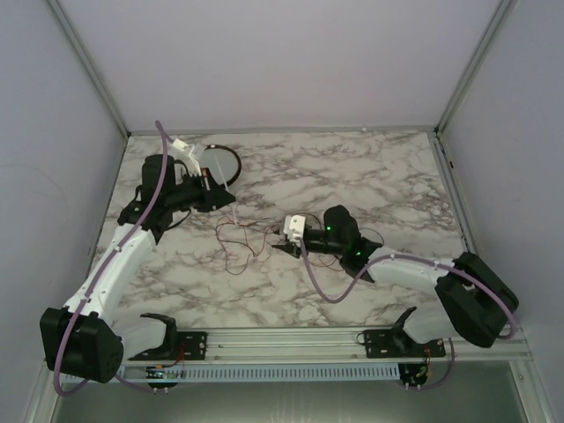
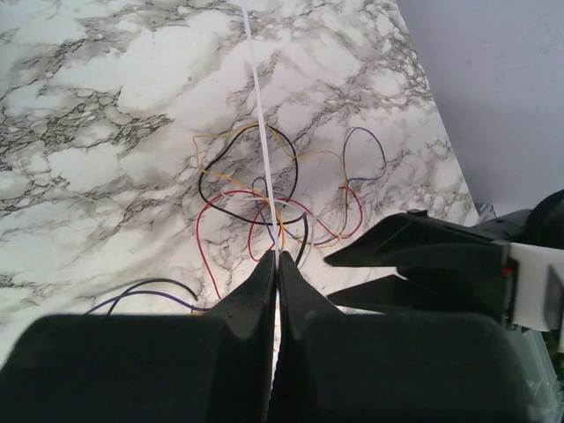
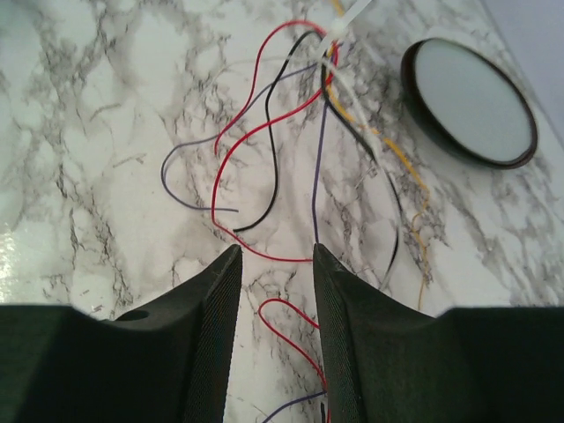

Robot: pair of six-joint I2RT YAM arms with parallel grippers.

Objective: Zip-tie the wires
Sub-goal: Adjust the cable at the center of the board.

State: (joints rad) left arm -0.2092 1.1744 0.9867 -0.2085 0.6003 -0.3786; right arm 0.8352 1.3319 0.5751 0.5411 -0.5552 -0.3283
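The wires (image 1: 240,238) hang as a loose tangle of red, black, purple and yellow strands above the marble table between the two arms. They also show in the left wrist view (image 2: 264,189) and the right wrist view (image 3: 264,132). A thin white zip tie (image 2: 262,132) runs across the tangle, and its head (image 3: 340,30) sits on the gathered strands. My left gripper (image 2: 278,256) is shut on the zip tie's strap, just left of the tangle (image 1: 229,201). My right gripper (image 3: 273,251) is open, well above the table at the tangle's right side (image 1: 280,246), with a red loop lying between its fingers.
A round dark-rimmed dish (image 1: 220,163) lies at the back left, behind the left gripper, and shows in the right wrist view (image 3: 467,101). The right gripper's black fingers (image 2: 414,256) show close on the right in the left wrist view. Grey walls enclose the table.
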